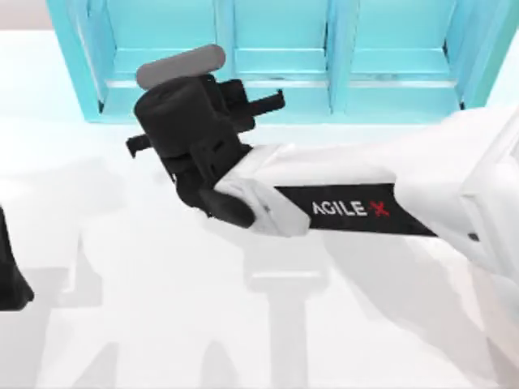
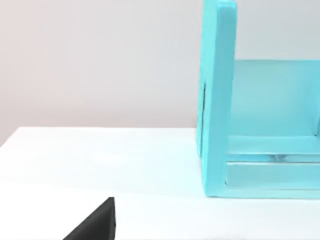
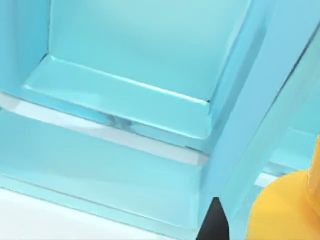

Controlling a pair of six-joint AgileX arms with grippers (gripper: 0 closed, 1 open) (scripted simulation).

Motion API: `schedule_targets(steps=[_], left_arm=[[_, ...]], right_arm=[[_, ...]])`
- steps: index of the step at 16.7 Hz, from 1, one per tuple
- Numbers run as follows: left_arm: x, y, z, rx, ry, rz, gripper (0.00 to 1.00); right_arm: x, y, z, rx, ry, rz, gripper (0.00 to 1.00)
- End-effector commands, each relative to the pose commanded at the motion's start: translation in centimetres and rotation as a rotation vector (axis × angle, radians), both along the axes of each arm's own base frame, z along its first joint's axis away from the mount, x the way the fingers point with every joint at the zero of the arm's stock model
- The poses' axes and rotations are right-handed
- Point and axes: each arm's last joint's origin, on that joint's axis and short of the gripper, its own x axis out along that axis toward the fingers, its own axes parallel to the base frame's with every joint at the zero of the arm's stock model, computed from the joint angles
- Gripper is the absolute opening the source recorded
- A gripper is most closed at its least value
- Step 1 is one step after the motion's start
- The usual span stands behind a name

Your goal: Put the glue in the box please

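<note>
Right gripper (image 1: 268, 101) sits at the end of the right arm (image 1: 349, 207), which reaches in from the right side across the table (image 1: 162, 308) toward the top view's upper left. Black wrist housing is in front of the turquoise shelf unit (image 1: 276, 49), at its left and middle compartments; a dark finger pokes out toward the shelf's lower front edge. In the right wrist view the glue (image 3: 287, 210) shows as a yellow-orange rounded body right at the camera, next to a black fingertip (image 3: 215, 220), so it looks pinched in the right gripper, though the contact itself is out of sight. Bottle is held up close to the shelf front, with a compartment floor and a vertical divider right behind it. Left gripper (image 2: 92, 225) appears as a black wedge low over the white tabletop in the left wrist view, near the shelf unit's left end wall; can't tell its finger state. Left arm (image 1: 12, 275) is parked at the table's left edge in the top view.
</note>
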Motion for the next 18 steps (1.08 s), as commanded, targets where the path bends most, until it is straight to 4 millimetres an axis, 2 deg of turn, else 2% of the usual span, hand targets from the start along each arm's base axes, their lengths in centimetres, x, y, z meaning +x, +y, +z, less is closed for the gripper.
schedule_targets(steps=[3, 5, 8, 11, 14, 16, 18], left_arm=[[0.0, 0.0, 0.0, 0.0, 0.0, 0.0, 1.0], [0.0, 0.0, 0.0, 0.0, 0.0, 0.0, 1.0], [0.0, 0.0, 0.0, 0.0, 0.0, 0.0, 1.0], [0.0, 0.0, 0.0, 0.0, 0.0, 0.0, 1.0], [0.0, 0.0, 0.0, 0.0, 0.0, 0.0, 1.0], [0.0, 0.0, 0.0, 0.0, 0.0, 0.0, 1.0], [0.0, 0.0, 0.0, 0.0, 0.0, 0.0, 1.0]], right_arm=[[1.8, -3.7, 2.1, -0.231, 0.116, 0.166, 0.0], [3.2, -7.5, 3.4, -0.391, 0.217, 0.303, 0.0], [5.1, -15.2, 4.7, -0.577, 0.386, 0.54, 0.0], [5.7, -25.0, 5.3, -0.627, 0.536, 0.787, 0.0], [4.3, -35.6, 5.0, -0.513, 0.599, 0.99, 0.0], [2.1, -42.2, 4.2, -0.365, 0.571, 1.066, 0.0], [-0.8, -47.9, 3.0, -0.194, 0.489, 1.077, 0.0]])
